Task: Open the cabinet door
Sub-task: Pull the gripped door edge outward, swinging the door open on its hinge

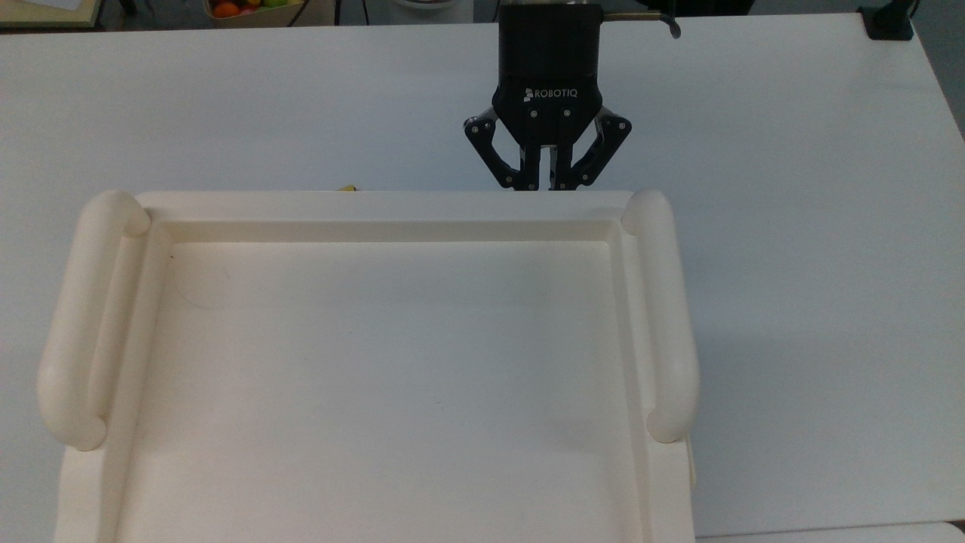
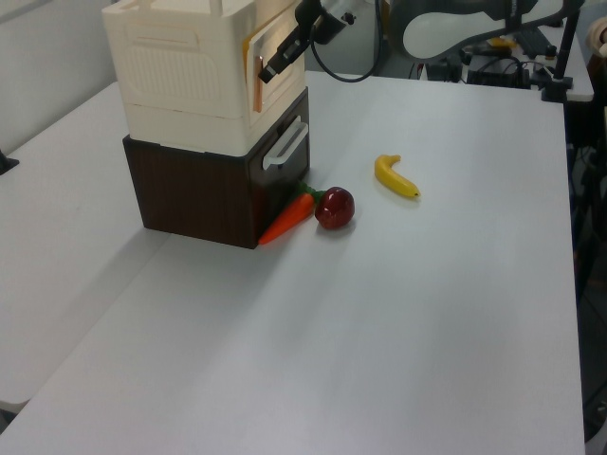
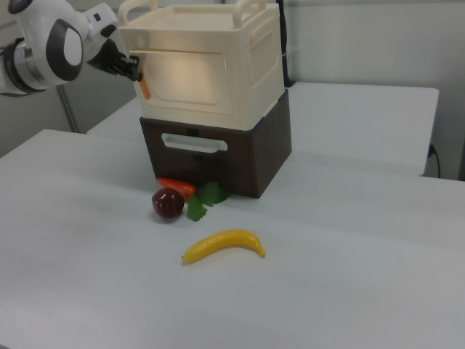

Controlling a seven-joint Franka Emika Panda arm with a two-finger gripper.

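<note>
Pincer shut on cabinet door handle

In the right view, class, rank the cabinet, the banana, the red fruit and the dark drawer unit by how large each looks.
1. The cabinet
2. The dark drawer unit
3. The banana
4. The red fruit

The banana lies nearer the camera, which may flatter it, yet it is clearly longer than the red fruit.

Cabinet on drawer unit; banana before.
</note>
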